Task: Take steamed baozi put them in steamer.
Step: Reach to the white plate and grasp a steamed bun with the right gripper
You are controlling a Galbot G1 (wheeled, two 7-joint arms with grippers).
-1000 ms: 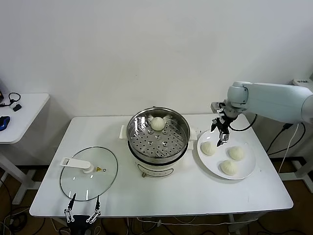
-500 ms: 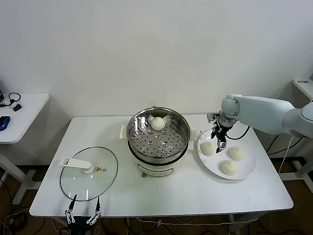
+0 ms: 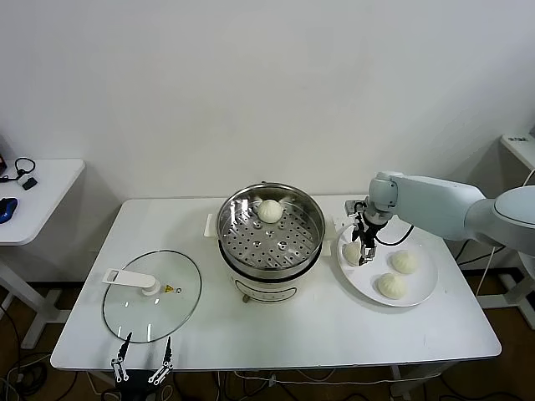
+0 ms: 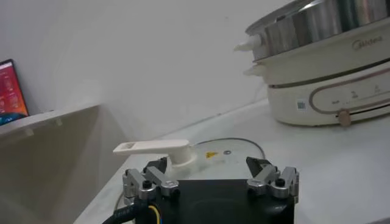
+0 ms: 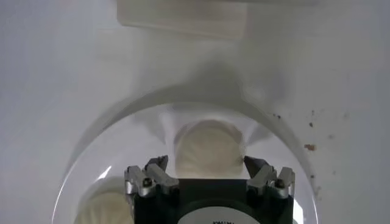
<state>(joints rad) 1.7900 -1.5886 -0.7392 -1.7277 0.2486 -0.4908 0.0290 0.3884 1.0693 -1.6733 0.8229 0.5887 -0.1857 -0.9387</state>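
The steel steamer (image 3: 242, 219) stands mid-table on its white pot base and holds one baozi (image 3: 269, 210) at its far side. Three baozi lie on the white plate (image 3: 425, 288) to its right: one nearest the steamer (image 3: 351, 250), two more (image 3: 405, 261) (image 3: 391, 286). My right gripper (image 3: 364, 247) is open, lowered over the nearest bun. In the right wrist view that bun (image 5: 209, 149) sits between the spread fingers (image 5: 206, 162), not squeezed. My left gripper (image 3: 141, 360) is open and empty at the table's front left edge (image 4: 208, 164).
The glass lid (image 3: 151, 295) with a white handle (image 4: 154, 148) lies flat at the front left of the white table, just beyond my left gripper. A side table (image 3: 33, 196) stands further left. The pot base's side handle (image 5: 183, 21) lies just past the plate's rim.
My right gripper has moved left and down, from above the plate's far edge to straddle the bun nearest the steamer. The left arm has not moved.
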